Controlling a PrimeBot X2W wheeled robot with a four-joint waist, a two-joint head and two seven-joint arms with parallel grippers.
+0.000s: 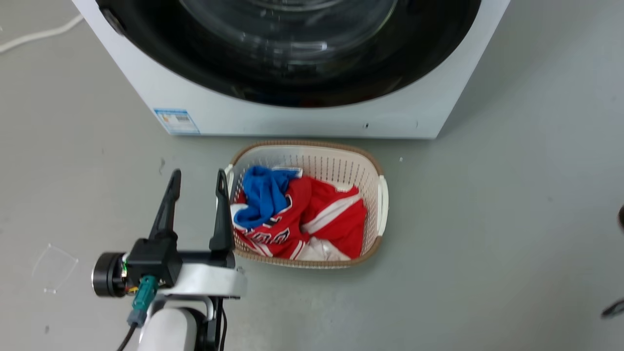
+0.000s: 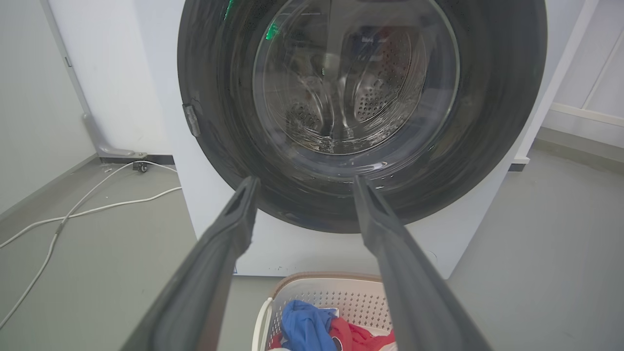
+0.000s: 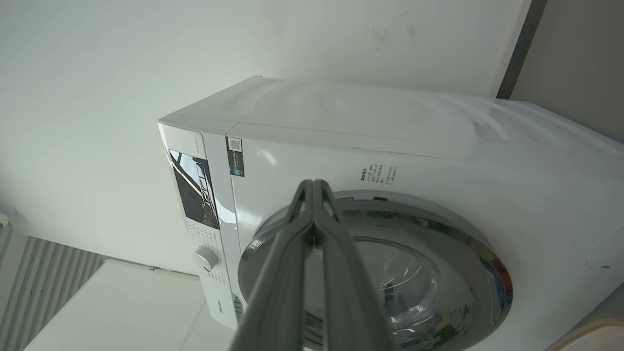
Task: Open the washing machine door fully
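Left gripper (image 1: 199, 174) with jaws spread wide and nothing between them; in the left wrist view the same gripper (image 2: 304, 181) points at the washing machine door (image 2: 360, 97), whose glossy black lower rim lies just beyond the fingertips and apart from them; the door sits flush against the white washing machine (image 2: 292, 248), its clear glass centre showing the perforated steel drum behind it. In the head view the door (image 1: 292, 73) lies well ahead of the left jaws, at the top of the frame; a laundry basket (image 1: 370, 161) stands on the grey floor just beside the jaws' inner finger, which overlaps the basket's near handle, contact not determinable; inside the basket lie a red garment (image 1: 331, 219) and a blue garment (image 1: 265, 192). Right gripper (image 3: 312, 183) with jaws pressed together, tips meeting, pinching nothing; beyond and below those tips the door (image 3: 429, 273) appears as a mirrored ring, with a control knob (image 3: 204, 258) off to one side of the jaws.
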